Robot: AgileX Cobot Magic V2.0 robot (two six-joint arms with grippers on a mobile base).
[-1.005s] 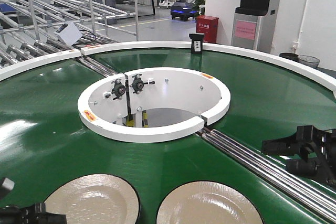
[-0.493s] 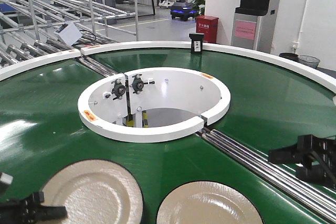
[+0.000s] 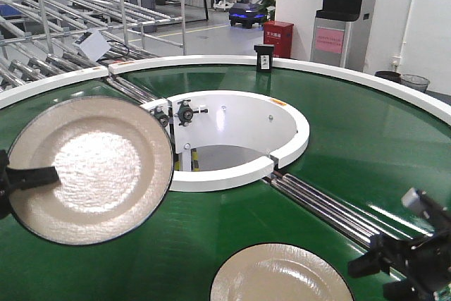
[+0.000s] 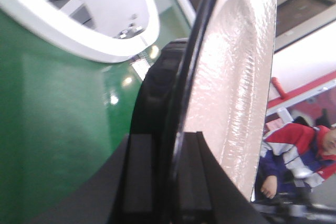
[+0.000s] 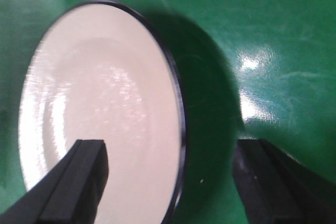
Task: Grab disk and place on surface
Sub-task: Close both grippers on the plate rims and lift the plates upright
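Carry step: left gripper (image 4: pixel 165 182) clamped on disk (image 3: pixel 91 167) rim, disk tilted above belt (image 3: pixel 352 139) — next, move it to surface, not in view. Right gripper (image 5: pixel 170 174) open around second disk (image 5: pixel 100 129) rim — close, lift.

Bright overhead light glares off the green belt (image 3: pixel 366 139); wrist views blurred.

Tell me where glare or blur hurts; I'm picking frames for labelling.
Front view: sharp, glare on the lifted disk and belt. Left wrist: disk rim soft, too close. Right wrist: fingers blurred, hotspot on belt beside second disk.
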